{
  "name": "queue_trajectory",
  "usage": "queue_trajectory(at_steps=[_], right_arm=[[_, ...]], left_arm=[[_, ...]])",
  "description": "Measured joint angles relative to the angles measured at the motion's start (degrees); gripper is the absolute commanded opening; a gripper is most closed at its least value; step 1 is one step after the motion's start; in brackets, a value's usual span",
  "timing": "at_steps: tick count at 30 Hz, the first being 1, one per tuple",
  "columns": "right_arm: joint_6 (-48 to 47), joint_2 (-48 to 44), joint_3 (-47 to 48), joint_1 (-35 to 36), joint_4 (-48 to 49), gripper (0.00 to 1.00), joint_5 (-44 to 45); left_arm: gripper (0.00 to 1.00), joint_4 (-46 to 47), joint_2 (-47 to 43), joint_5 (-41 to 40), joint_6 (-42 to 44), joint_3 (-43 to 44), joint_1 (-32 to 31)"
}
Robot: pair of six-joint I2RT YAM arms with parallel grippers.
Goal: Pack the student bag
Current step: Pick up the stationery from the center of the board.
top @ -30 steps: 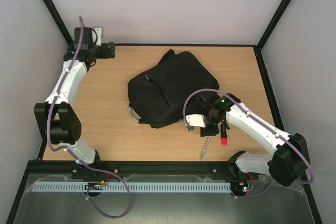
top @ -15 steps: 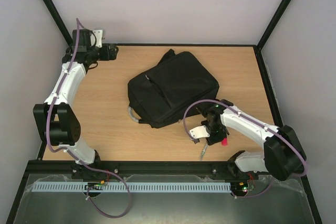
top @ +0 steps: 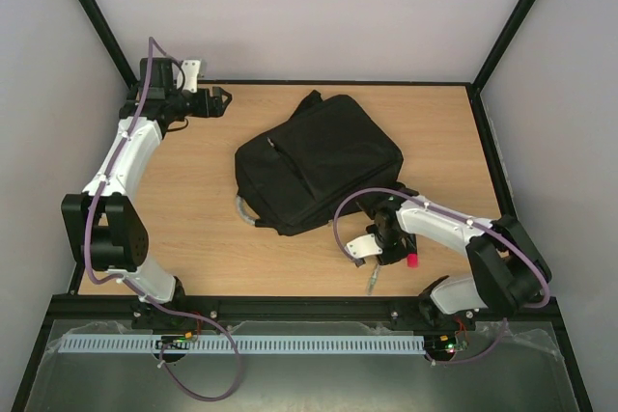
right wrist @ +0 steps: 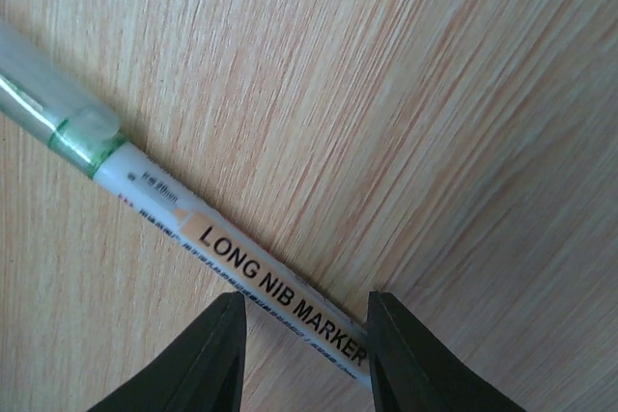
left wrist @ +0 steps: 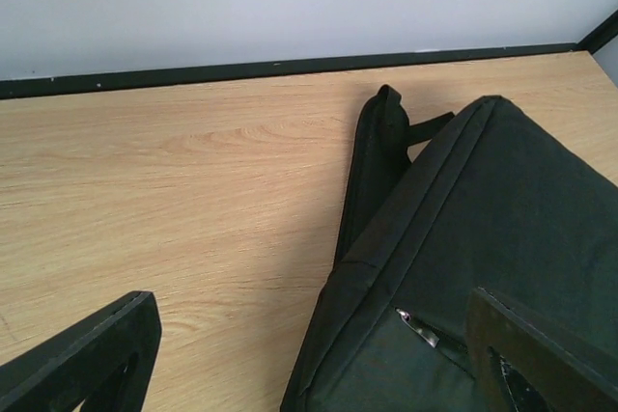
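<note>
Black student bag point(top: 319, 166) lies at the centre of the bench point(top: 193, 219)
Near the front edge the right gripper point(top: 391, 253) straddles a marker point(right wrist: 241, 267), grasp unclear; the left gripper point(top: 218, 97) hangs spread wide at the far-left corner

A pale wood-grain counter point(top: 193, 219) carries a white marker point(right wrist: 193, 231) lying flat, with "LONG NIB MARKER" printed along its barrel and a green band by its clear cap. Near it lies a small red-tipped thing point(top: 412, 260) — too small to identify. A black rail point(left wrist: 241, 69) edges the counter's far side — white wall point(top: 309, 7) behind.
</note>
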Motion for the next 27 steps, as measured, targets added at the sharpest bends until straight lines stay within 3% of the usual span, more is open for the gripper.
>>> queue_trajectory(at_steps=[17,23,27], right_arm=[[3.8,5.2,2.5,0.0,3.3,0.12,-0.8],[8.8,11.4,8.8,0.8,4.6,0.09,-3.5],[11.3,14.3,11.9,1.7,4.9,0.09,-5.2]], left_arm=[[0.89,-1.2,0.0,-0.7,2.1,0.0,-0.7],[0.78,-8.0,0.0,0.4,9.1,0.7,-2.1],[0.75,-11.6,-1.2,4.2,17.3,-2.3,-2.8]])
